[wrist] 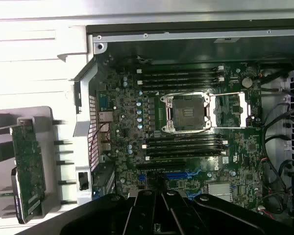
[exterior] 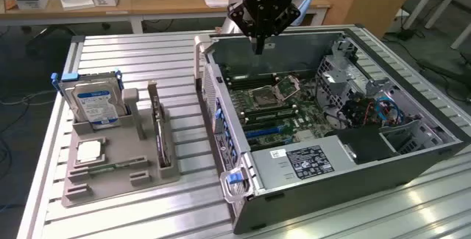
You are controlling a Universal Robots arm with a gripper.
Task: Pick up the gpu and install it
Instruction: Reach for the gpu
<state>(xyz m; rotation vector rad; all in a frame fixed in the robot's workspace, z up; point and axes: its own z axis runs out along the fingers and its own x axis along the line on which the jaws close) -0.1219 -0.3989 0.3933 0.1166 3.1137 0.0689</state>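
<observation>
exterior view: the gripper (exterior: 259, 49) hangs over the far wall of the open case (exterior: 346, 186), fingers pinched together with nothing between them. the gpu (exterior: 156, 124) stands on its long edge in a slot of the grey tray (exterior: 103, 186), on the exterior view's left, well apart from the gripper. i judge it is kept upright so that its top edge is free to be pinched from above. the hard drive (exterior: 92, 102) stands near it in its own cradle, close enough to crowd a grasp. the case's left wall rises between tray and motherboard (exterior: 276, 104).

wrist view: the gripper (wrist: 158, 215), clenched on nothing, points down over the motherboard (wrist: 127, 122). the empty cpu socket (wrist: 186, 111) and a blue slot (wrist: 179, 175) lie bare below it — nothing sits in that slot. the gpu (wrist: 25, 166) rests in the tray outside the case wall — untouched.
</observation>
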